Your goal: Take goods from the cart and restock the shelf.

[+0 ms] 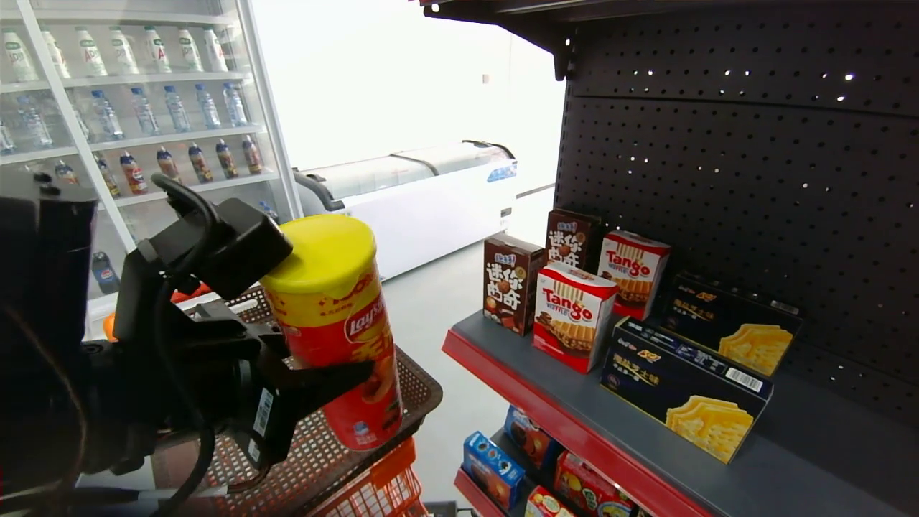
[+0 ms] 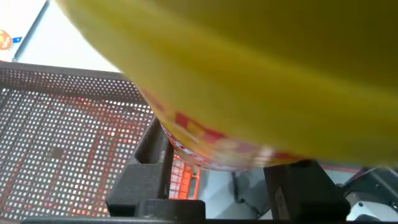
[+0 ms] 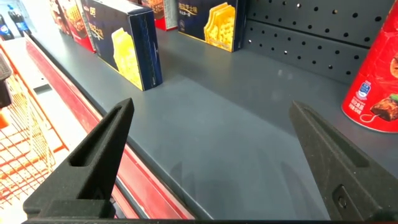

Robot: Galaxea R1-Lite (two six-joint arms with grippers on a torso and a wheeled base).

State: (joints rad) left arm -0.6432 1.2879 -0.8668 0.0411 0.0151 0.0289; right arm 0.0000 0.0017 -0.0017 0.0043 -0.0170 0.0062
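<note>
My left gripper (image 1: 332, 370) is shut on a tall chips can (image 1: 337, 323) with a yellow lid and red body, holding it upright above the brown mesh cart basket (image 1: 420, 388). From the left wrist, the can (image 2: 249, 74) looms close, with the basket mesh (image 2: 62, 137) below it. To the right stands the shelf (image 1: 574, 409), a grey board with a red front edge. My right gripper (image 3: 214, 162) hangs open over a bare stretch of the shelf board (image 3: 211, 118), between a navy box (image 3: 134, 43) and a red can (image 3: 379, 87).
The shelf carries brown boxes (image 1: 511, 280), red-and-white wafer boxes (image 1: 574, 316) and navy cracker boxes (image 1: 682, 395). A lower shelf (image 1: 517, 459) holds more packets. An orange basket (image 1: 380, 488) sits under the cart. A drinks fridge (image 1: 143, 108) and a chest freezer (image 1: 423, 194) stand behind.
</note>
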